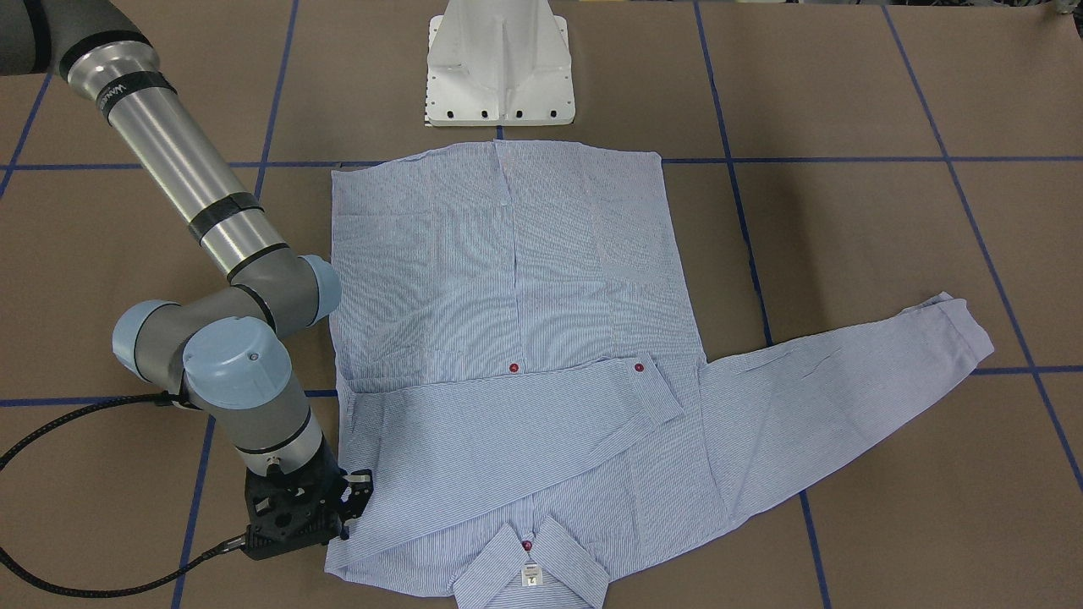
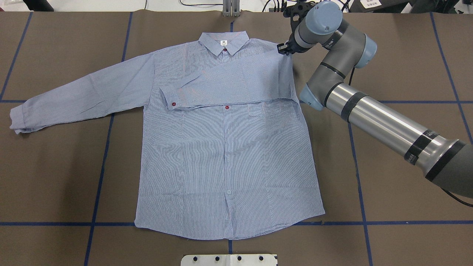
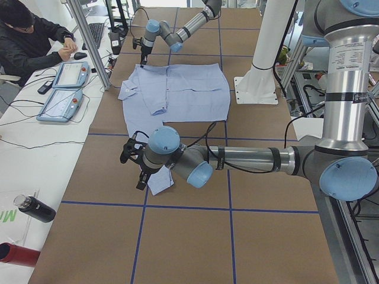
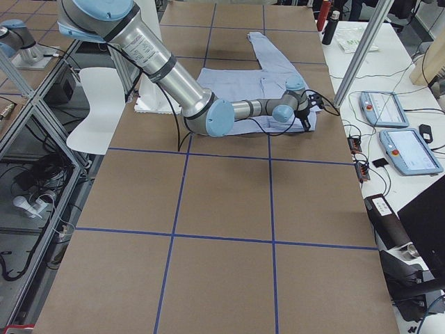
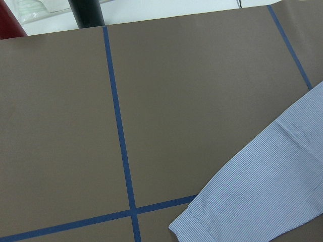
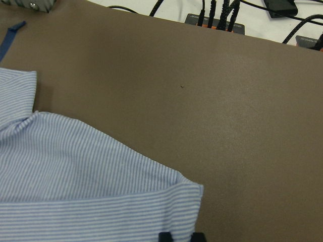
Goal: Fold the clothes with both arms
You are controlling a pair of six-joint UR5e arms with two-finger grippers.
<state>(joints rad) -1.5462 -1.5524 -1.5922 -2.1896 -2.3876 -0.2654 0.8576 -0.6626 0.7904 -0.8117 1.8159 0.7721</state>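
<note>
Two right fingers [image 6: 165, 237] are standing slightly apart, straddling the shirt's [image 2: 225, 155] shoulder edge. The left fingers [image 3: 140, 177], hovering at the outstretched cuff [image 3: 160, 183], are wide apart. The shirt is lying flat on the desk [image 2: 388, 192], so a shallow pinch would be risking dragging the folded sleeve [image 2: 229, 87] loose.

You get no readable text here: neck label [image 1: 531, 575] print too small, right arm [image 1: 118, 89] band lettering blurred.
</note>
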